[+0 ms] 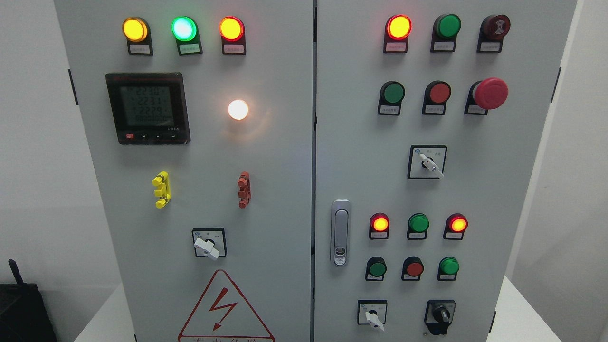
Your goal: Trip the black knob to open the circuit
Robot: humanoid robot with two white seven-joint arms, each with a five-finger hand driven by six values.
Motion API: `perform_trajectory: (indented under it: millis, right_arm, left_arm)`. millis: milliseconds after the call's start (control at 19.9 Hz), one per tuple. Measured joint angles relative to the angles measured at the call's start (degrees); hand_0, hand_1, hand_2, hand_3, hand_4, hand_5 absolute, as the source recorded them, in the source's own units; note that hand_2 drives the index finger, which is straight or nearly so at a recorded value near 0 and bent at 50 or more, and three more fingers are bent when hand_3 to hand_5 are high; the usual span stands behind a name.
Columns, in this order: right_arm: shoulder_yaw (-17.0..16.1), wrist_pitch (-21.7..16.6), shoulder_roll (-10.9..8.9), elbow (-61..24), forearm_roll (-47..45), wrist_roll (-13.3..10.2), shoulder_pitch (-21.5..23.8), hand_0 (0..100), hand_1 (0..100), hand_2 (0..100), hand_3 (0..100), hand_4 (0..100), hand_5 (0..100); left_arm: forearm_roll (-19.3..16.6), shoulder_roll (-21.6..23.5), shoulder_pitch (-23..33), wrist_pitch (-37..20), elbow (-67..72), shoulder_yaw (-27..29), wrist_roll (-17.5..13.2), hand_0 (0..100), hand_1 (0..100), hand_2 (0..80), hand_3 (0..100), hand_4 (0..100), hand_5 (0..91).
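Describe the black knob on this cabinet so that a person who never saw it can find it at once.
Look at the right door of the grey cabinet and go down to its bottom row. Two rotary switches sit there; the black knob is the right one, near the lower right corner. Its neighbour, the white-handled switch, has a pale lever, while this one is entirely black.

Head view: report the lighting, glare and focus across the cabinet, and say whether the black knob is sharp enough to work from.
Head view: even, soft lighting on the grey cabinet; the white lamp blooms and blows out, casting a warm halo on the door; the lit green lamp also glows over its edge; the meter display reads dim; the black knob sits sharp but dark near the bottom edge; no hands visible.
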Motion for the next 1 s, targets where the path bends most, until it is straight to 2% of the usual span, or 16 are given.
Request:
perform_trajectory:
  millis: [251, 501, 752, 1003]
  right_arm:
    - [0.1, -0.2, -0.02, -4.6, 0.0, -2.7, 2.4, 0, 11, 0, 0, 0, 0]
    - [1.8, -1.1, -0.15, -12.3, 0.0, -3.0, 5.1, 0, 9, 0, 3, 0, 0]
    - [3.2, -4.5, -0.32, -22.2, 0.0, -4.1, 7.7, 0, 7, 0, 5, 0, 0]
    - [4.1, -8.3, -0.83, -32.2, -0.1, -7.3, 9.2, 0, 5, 0, 10, 2, 0]
  left_arm:
    - [0.0, 0.0, 0.0, 0.0, 0.0, 0.0, 0.0, 12, 39, 0.0, 0, 0, 0.0]
    - [0.0, 0.0, 0.0, 0.0, 0.0, 0.0, 0.0, 12, 39, 0.0, 0, 0, 0.0]
    - [0.0, 0.0, 0.0, 0.0, 0.0, 0.0, 0.0, 12, 39, 0.0, 0, 0, 0.0]
    - [0.0, 0.0, 0.0, 0.1, 0.0, 0.0, 0.0, 12, 39, 0.0, 0, 0, 0.0]
